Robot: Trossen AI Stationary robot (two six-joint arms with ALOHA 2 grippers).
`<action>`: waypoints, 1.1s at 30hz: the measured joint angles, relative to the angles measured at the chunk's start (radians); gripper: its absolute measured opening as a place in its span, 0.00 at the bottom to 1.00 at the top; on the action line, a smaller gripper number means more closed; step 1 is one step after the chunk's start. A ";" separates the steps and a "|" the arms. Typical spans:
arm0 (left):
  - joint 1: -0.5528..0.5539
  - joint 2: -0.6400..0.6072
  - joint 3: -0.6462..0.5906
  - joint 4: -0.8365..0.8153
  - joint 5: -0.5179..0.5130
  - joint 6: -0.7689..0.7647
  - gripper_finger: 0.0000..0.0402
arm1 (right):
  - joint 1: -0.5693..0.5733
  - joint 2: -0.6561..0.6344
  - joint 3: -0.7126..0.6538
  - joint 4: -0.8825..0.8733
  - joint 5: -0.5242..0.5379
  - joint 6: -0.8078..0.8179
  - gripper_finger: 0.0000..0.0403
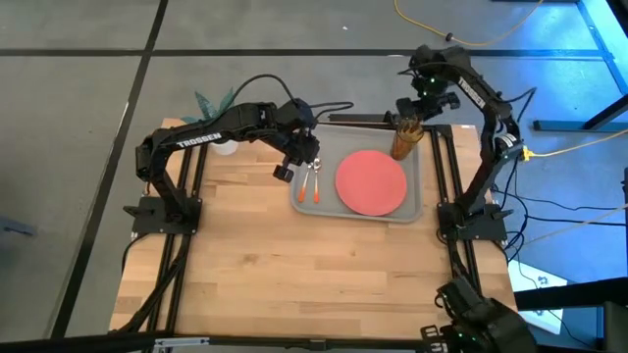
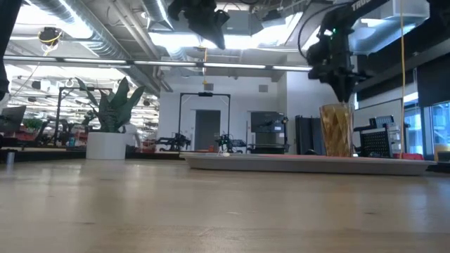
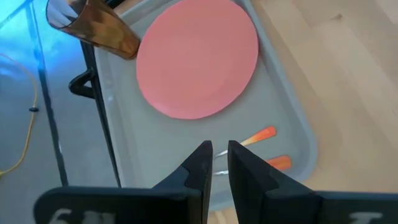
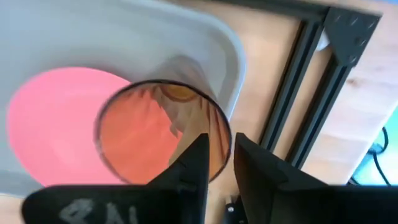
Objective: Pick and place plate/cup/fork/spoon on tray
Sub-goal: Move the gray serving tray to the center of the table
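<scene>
The grey tray (image 1: 417, 191) lies at the far middle-right of the wooden counter (image 1: 294, 275). On it the coral plate (image 1: 371, 181) sits flat in the middle. The amber cup (image 1: 403, 140) stands upright in the tray's far right corner, just beside the plate. At the tray's left end the fork (image 1: 303, 182) and the spoon (image 1: 317, 180) lie side by side, orange handles toward the near side, metal ends toward the far side; which is which is hard to tell from above.

The left gripper (image 1: 297, 163) hangs above the tray's left end, over the metal ends of the two utensils. In the left wrist view its fingers (image 3: 199, 165) stand close together with only a slim gap, nothing between them, and the two orange handles show just beyond the tips. In the low view the gripper (image 2: 204, 17) is well above the tray.

The right gripper (image 1: 410, 118) is at the cup, over its far rim. In the right wrist view its fingers (image 4: 193, 165) stand narrowly apart at the cup's rim (image 4: 163, 132), the wall of the cup seemingly between them; I cannot tell whether they press it. In the low view the gripper (image 2: 342, 77) points down into the mouth of the cup (image 2: 336, 130), which rests on the tray (image 2: 309, 163).

A white pot with a green plant (image 2: 109, 137) stands at the counter's far left, well apart from the tray.
</scene>
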 joint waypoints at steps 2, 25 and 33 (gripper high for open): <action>0.000 0.000 0.000 -0.002 -0.015 0.000 0.11 | 0.001 -0.021 0.026 0.000 0.000 -0.006 0.18; 0.163 0.007 -0.113 0.022 0.107 -0.344 0.00 | 0.215 -0.543 -0.408 0.200 0.034 0.066 0.01; 0.179 0.083 -0.233 0.073 0.095 -0.521 0.00 | 0.214 -0.611 -0.734 0.387 0.051 0.166 0.01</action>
